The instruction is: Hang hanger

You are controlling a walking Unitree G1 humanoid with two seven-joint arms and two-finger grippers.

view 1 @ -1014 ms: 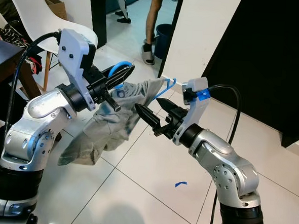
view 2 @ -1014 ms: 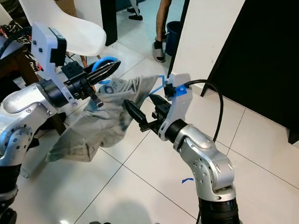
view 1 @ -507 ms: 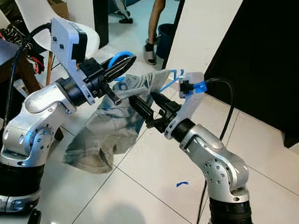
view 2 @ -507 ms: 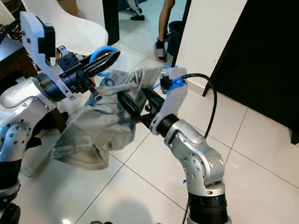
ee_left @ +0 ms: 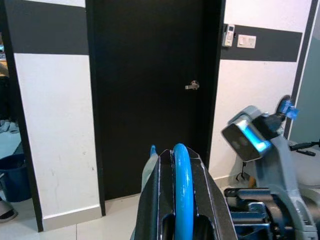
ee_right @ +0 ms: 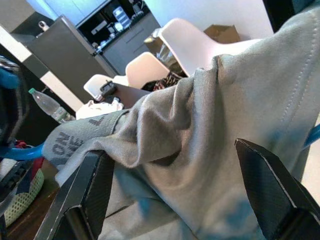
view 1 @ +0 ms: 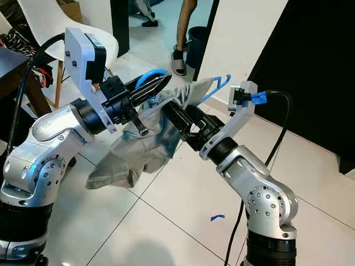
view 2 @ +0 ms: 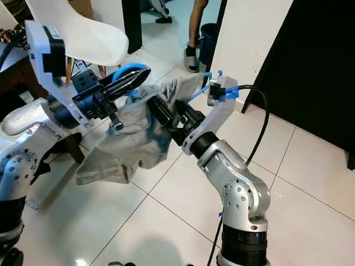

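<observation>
A blue hanger (view 1: 149, 77) carries a grey shirt (view 1: 142, 144) that droops toward the floor. My left gripper (view 1: 160, 82) is shut on the hanger's blue hook, which sits between the fingers (ee_left: 161, 186) in the left wrist view. The hanger's far blue end (view 1: 219, 85) sticks out of the shirt's upper edge. My right gripper (view 1: 171, 113) reaches in from the right and presses into the shirt just below the hanger. Its fingers (ee_right: 92, 187) stand open, with the grey fabric (ee_right: 200, 150) bulging between them.
A white chair (view 1: 49, 13) and a dark table (view 1: 3, 68) stand at the left. A person's legs (view 1: 183, 25) and a blue bin (view 1: 195, 40) are at the back. A white wall corner (view 1: 238, 34) and a black door (view 1: 320, 63) rise to the right. Blue tape (view 1: 217, 218) lies on the tiles.
My right gripper has moved up and left from open air into the shirt. The left arm has lifted the hanger slightly, and the shirt hangs higher and more bunched.
</observation>
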